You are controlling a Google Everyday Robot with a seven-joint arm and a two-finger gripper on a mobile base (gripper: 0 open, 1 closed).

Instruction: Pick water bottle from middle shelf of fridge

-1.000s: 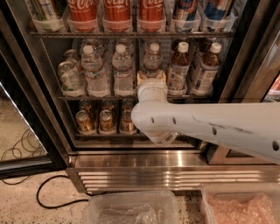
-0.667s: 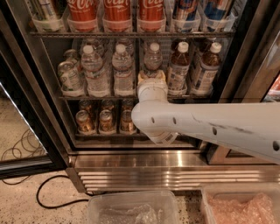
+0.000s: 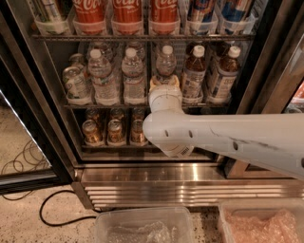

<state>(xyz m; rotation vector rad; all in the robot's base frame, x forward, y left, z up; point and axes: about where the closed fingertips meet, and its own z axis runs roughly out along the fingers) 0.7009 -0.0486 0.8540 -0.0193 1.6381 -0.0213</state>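
On the middle shelf [image 3: 118, 106] of the fridge [image 3: 190, 182], the water bottle [image 3: 166, 62] stands upright, its long axis vertical, set back in its row. The gripper [image 3: 165, 83] sits just in front of it and lower, so the bottle lies at 12 o'clock from it; whether the gripper is spread or pressed together I cannot tell

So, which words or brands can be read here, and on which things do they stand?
"Coca-Cola", white script cut off at the top: red cola cans, upper rack.
Clear ribbed plastic water bottles, pale labels: too blurred.
Brown-liquid bottles, labels: too blurred.
White arm's gripper, before the rightmost water bottle: no text.
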